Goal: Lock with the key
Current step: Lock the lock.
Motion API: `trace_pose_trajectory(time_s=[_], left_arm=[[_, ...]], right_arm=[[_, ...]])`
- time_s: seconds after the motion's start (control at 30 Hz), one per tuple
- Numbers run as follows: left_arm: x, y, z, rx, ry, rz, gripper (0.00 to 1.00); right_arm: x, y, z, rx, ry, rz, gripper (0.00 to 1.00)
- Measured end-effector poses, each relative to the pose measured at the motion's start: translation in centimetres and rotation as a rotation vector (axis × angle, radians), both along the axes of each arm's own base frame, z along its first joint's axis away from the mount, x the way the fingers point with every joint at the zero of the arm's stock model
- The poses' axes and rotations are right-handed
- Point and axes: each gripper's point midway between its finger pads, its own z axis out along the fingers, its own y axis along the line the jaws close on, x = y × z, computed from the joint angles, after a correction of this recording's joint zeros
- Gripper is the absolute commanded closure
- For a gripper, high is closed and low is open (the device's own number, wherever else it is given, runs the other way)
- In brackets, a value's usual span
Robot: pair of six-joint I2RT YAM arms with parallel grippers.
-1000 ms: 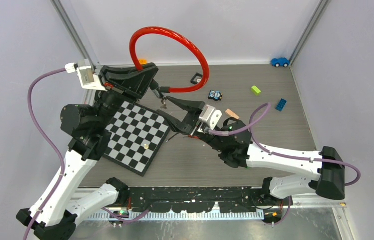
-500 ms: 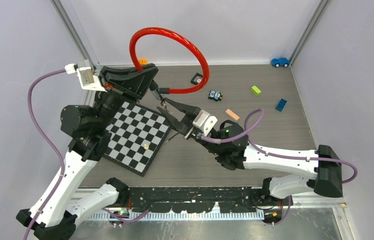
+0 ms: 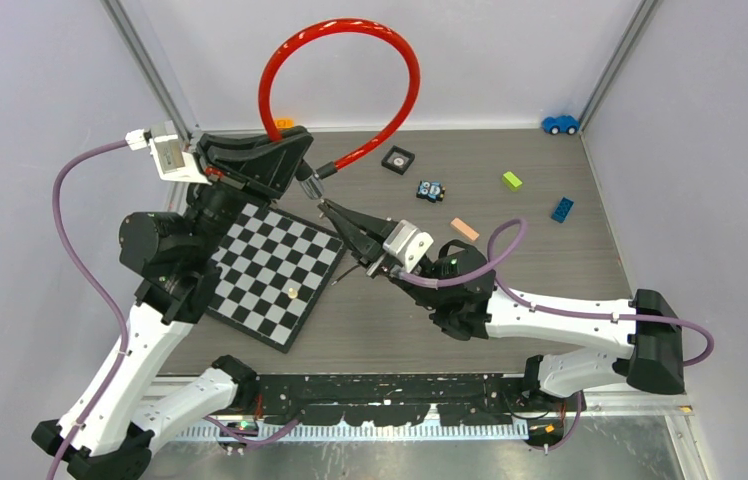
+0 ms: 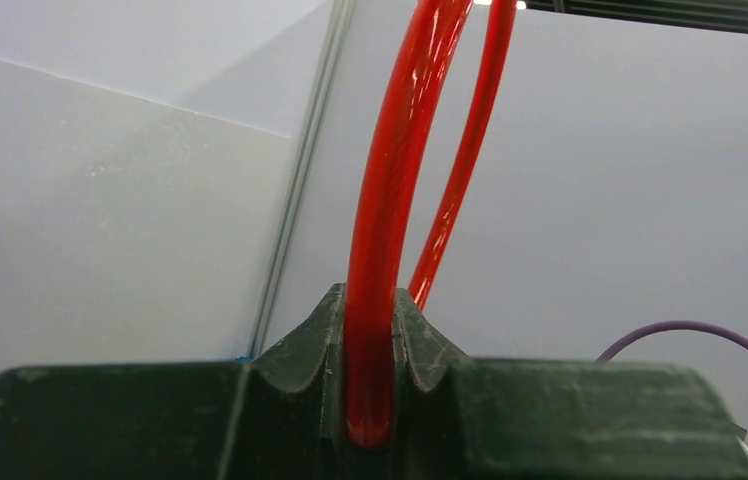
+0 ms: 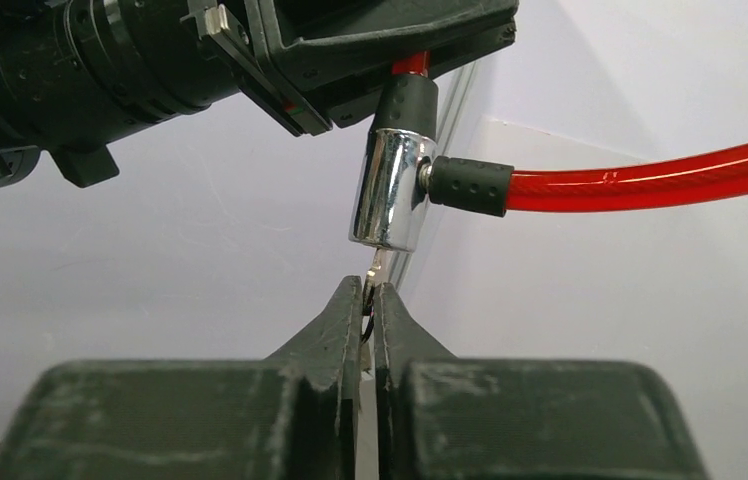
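A red cable lock (image 3: 412,75) arches up over the back of the table. Near one end of that cable my left gripper (image 3: 295,160) is shut on it; the left wrist view shows the red cable (image 4: 380,250) pinched between the left gripper's (image 4: 370,320) jaws. The chrome lock cylinder (image 5: 390,190) hangs just under the left gripper, with both black cable ends in it. A small metal key (image 5: 374,272) sticks out of the cylinder's bottom. My right gripper (image 5: 371,295) is shut on the key; from above its tips (image 3: 328,207) sit right under the cylinder (image 3: 312,185).
A chessboard (image 3: 275,270) lies under the left arm. Small items are scattered at the back right: a black square piece (image 3: 397,157), a toy car (image 3: 430,190), an orange block (image 3: 464,228), a green brick (image 3: 512,180), a blue brick (image 3: 562,208) and a blue car (image 3: 559,124).
My right gripper closed on the hanging key. The red cable loop swung up and stands more upright than before. The left gripper kept its grip.
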Motion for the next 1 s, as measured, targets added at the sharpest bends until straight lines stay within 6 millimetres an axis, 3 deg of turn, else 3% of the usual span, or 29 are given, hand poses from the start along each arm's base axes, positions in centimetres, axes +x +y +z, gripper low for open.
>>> trace_pose_trajectory(time_s=[0.2,0.27,0.37,0.43,0.7,1.0], left_arm=[[0.1,0.0,-0.1,-0.002,0.003,0.004,1.0],[0.1,0.0,-0.1,-0.002,0.005,0.004,1.0],[0.2,0.0,-0.1,-0.003,0.005,0.005,1.0],[0.2,0.0,-0.2,-0.002,0.007,0.005,1.0],[0.2,0.0,-0.3,0.001,0.007,0.003,1.0],[0.2,0.0,-0.3,0.002,0.008,0.004,1.0]], right_arm=[[0.1,-0.1,0.0,0.006,0.012,-0.002,0.94],[0.1,-0.1,0.0,0.007,0.013,-0.002,0.86],[0.1,-0.1,0.0,0.01,0.017,0.003,0.62],[-0.1,0.0,0.0,0.012,0.021,0.014,0.57],[-0.9,-1.1,0.5,0.047,0.046,0.049,0.52],[-2.1,-5.0,4.0,0.174,0.045,0.074,0.51]])
